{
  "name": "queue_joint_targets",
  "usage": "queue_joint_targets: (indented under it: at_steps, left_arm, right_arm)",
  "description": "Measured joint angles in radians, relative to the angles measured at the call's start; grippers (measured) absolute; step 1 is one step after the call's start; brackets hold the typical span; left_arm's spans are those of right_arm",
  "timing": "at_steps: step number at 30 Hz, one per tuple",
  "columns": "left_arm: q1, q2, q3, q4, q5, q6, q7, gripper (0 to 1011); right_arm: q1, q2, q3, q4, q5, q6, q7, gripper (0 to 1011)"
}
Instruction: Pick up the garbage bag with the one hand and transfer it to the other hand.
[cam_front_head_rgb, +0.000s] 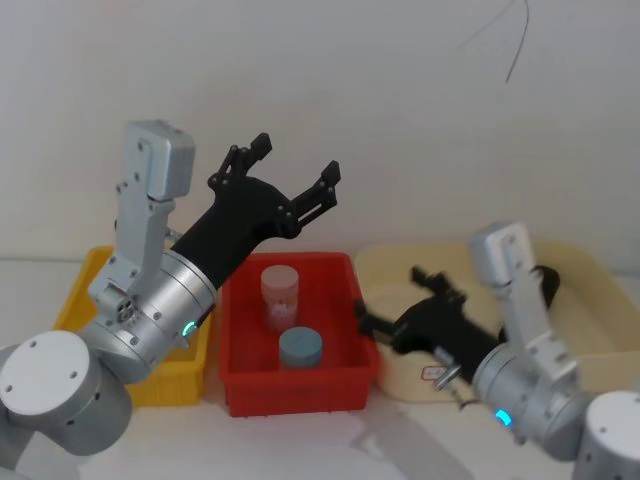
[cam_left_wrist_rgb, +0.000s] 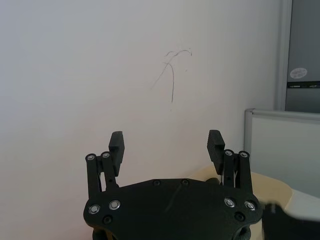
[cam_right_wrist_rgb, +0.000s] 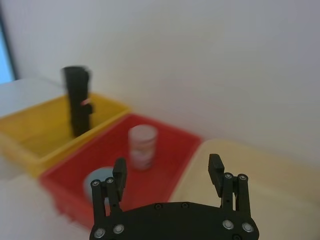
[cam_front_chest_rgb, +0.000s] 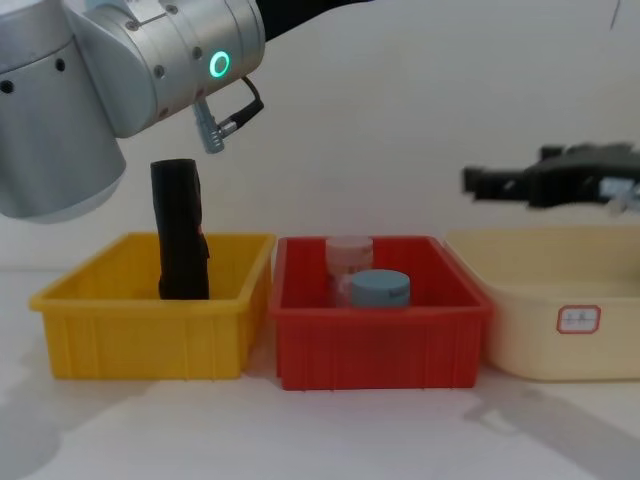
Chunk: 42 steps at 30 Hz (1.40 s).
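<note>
Pick-up not yet made, as far as I can judge: the garbage bag (cam_front_chest_rgb: 180, 230) is the grey-blue roll lying low in the red bin, and neither gripper touches it. The left gripper (cam_front_head_rgb: 296, 160) hangs high over the red bin (cam_front_chest_rgb: 380, 350), pointing at the wall, its jaws spread wide with nothing between them. The right gripper (cam_front_head_rgb: 390, 295) hovers low over the near end of the cream tub (cam_front_chest_rgb: 520, 330), just beside the red bin, jaws likewise wide apart and empty. So the step in hand looks like the approach. The right arm would need to swing on over the red bin, turn its fingers downward and close on the roll near its top. That leaves the lower part free for the left gripper to take hold, somewhere above the red bin
</note>
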Motion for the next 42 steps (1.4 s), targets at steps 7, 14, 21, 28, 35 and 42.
queue_joint_targets:
  at_steps: [7,14,21,28,35,42]
  left_arm:
    - [0.003,0.003,-0.004,-0.008,0.002,0.007,0.004,1001]
    - [0.005,0.006,-0.007,-0.012,0.004,0.011,0.007,1002]
    - [0.006,0.006,-0.008,-0.015,0.004,0.012,0.008,1002]
    - [0.006,0.007,-0.009,-0.016,0.005,0.013,0.009,1001]
    - [0.007,0.008,-0.01,-0.017,0.005,0.014,0.009,1001]
    - [0.007,0.008,-0.01,-0.018,0.005,0.015,0.01,1001]
  right_arm:
    - [-0.026,-0.017,-0.057,0.0,0.017,0.017,0.038,1000]
    - [-0.029,-0.03,-0.093,0.033,0.031,0.02,0.063,1000]
    - [-0.009,-0.037,-0.108,0.078,0.039,0.016,0.077,1000]
    - [0.024,-0.045,-0.116,0.128,0.046,0.008,0.085,1000]
    - [0.065,-0.055,-0.124,0.184,0.05,0.0,0.088,1000]
    - [0.105,-0.063,-0.132,0.231,0.054,-0.006,0.093,1000]
